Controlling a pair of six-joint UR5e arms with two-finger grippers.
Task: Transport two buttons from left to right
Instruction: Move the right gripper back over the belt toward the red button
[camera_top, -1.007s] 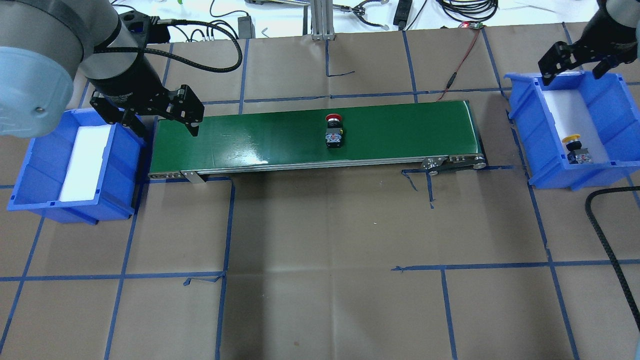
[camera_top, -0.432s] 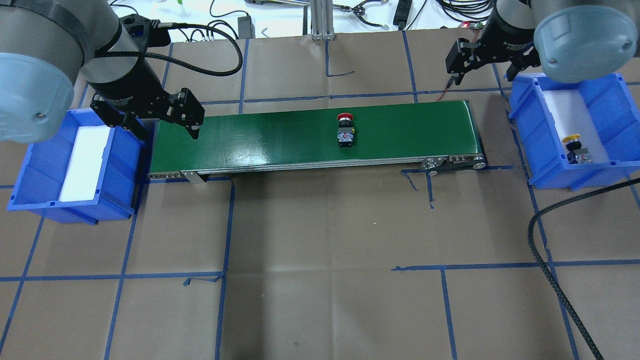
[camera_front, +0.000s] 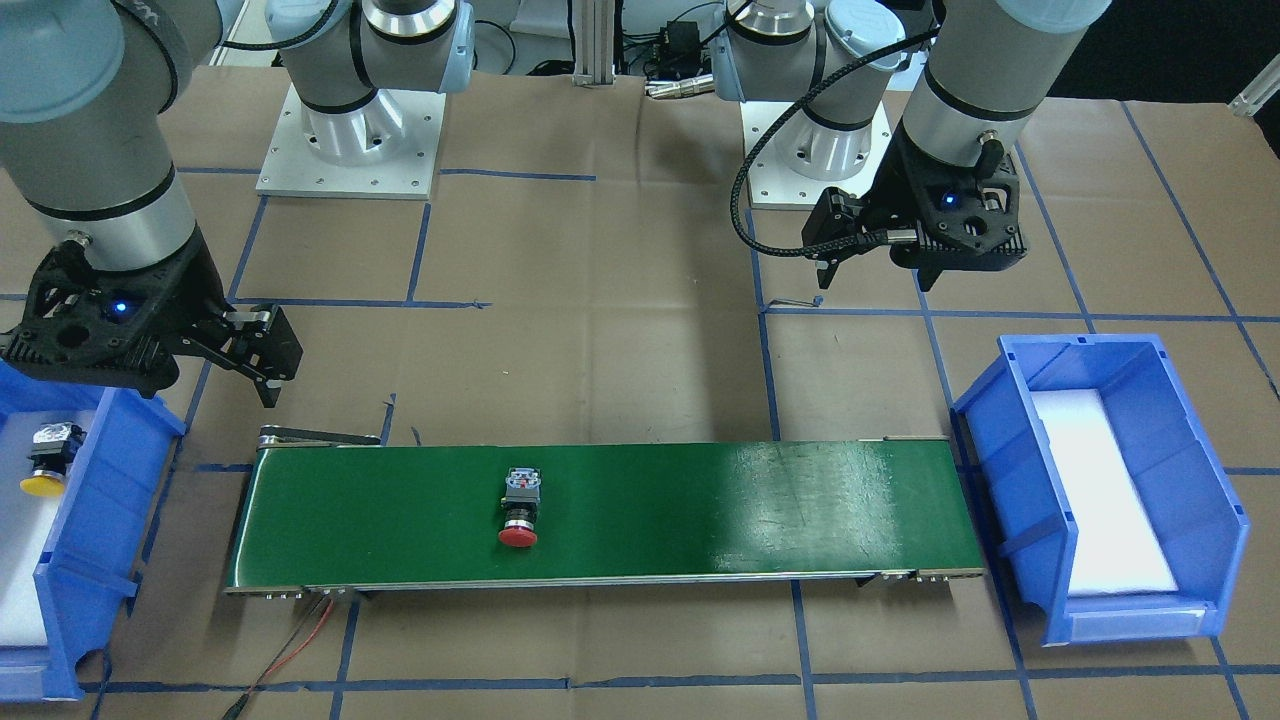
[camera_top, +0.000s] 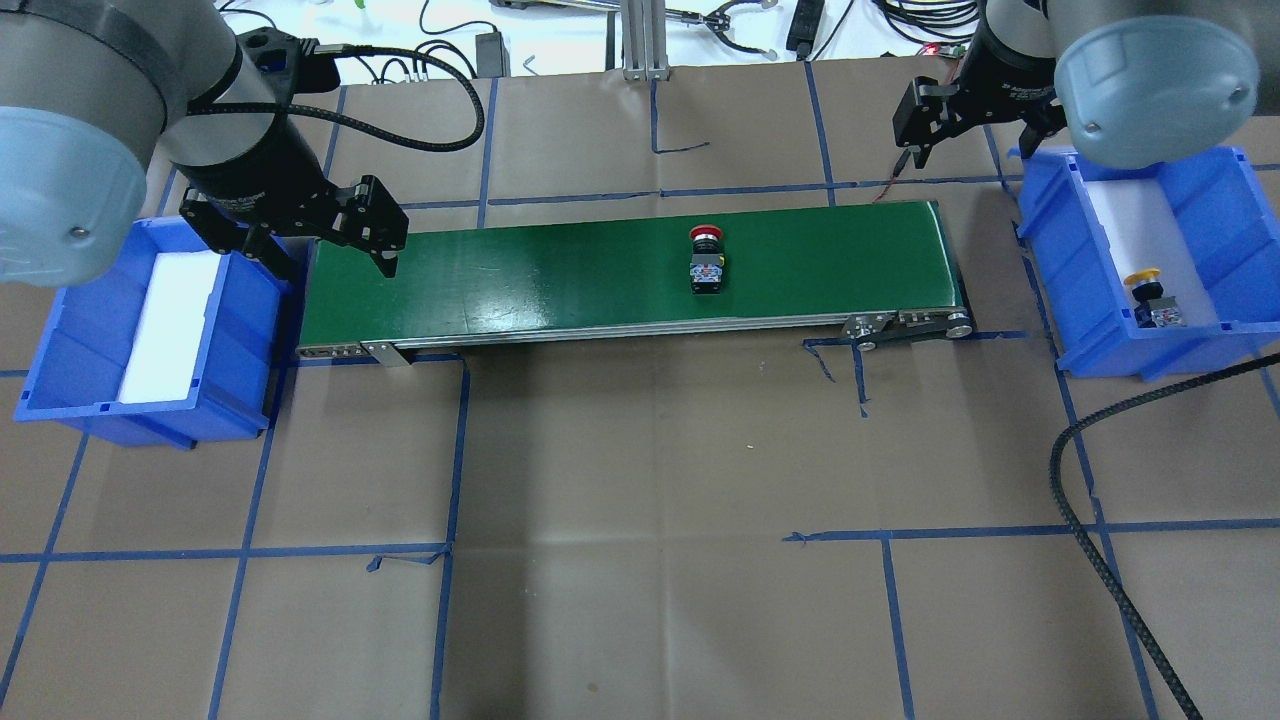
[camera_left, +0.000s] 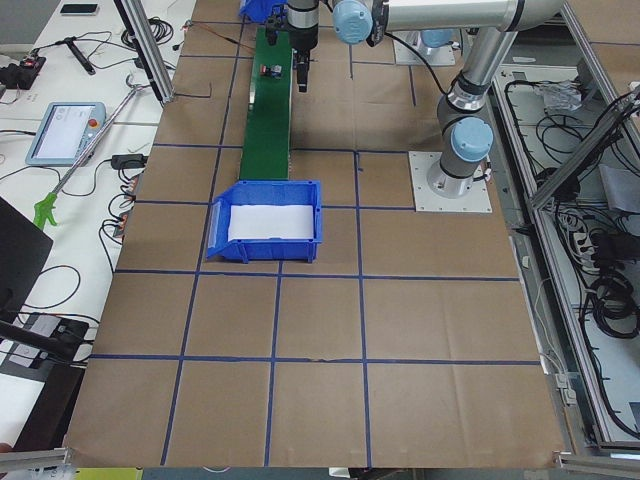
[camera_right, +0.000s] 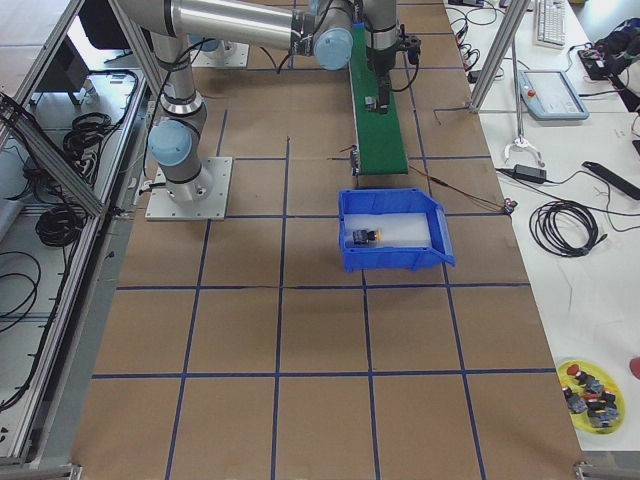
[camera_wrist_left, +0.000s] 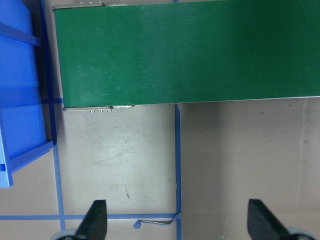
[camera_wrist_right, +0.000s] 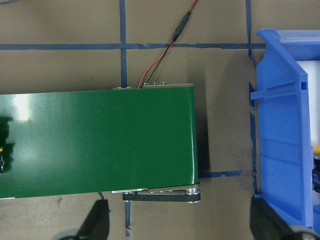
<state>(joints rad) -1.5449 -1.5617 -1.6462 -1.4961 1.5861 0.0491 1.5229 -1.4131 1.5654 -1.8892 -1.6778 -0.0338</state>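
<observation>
Both pincers gape wide, holding nothing. Beside the left blue bin (camera_top: 240, 330), the left pincer (camera_top: 338, 268) hovers at the conveyor belt's (camera_top: 560, 270) left end. The red-capped button (camera_top: 706, 258) lies on the belt, right of centre. The right pincer (camera_top: 970, 155) hovers near the belt's right end. The yellow-capped button (camera_top: 1150, 295) lies inside the right blue bin (camera_top: 1060, 260).

Arms (camera_front: 980, 90) silver-grey, pale-blue joint caps (camera_top: 1150, 80); left end effector (camera_wrist_left: 175, 222), right end effector (camera_wrist_right: 182, 222) black; blue LEDs (camera_front: 948, 198); braided black cable (camera_top: 1090, 540).

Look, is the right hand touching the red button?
Apart. The overhead view shows bare green belt between the red button and the right hand.
</observation>
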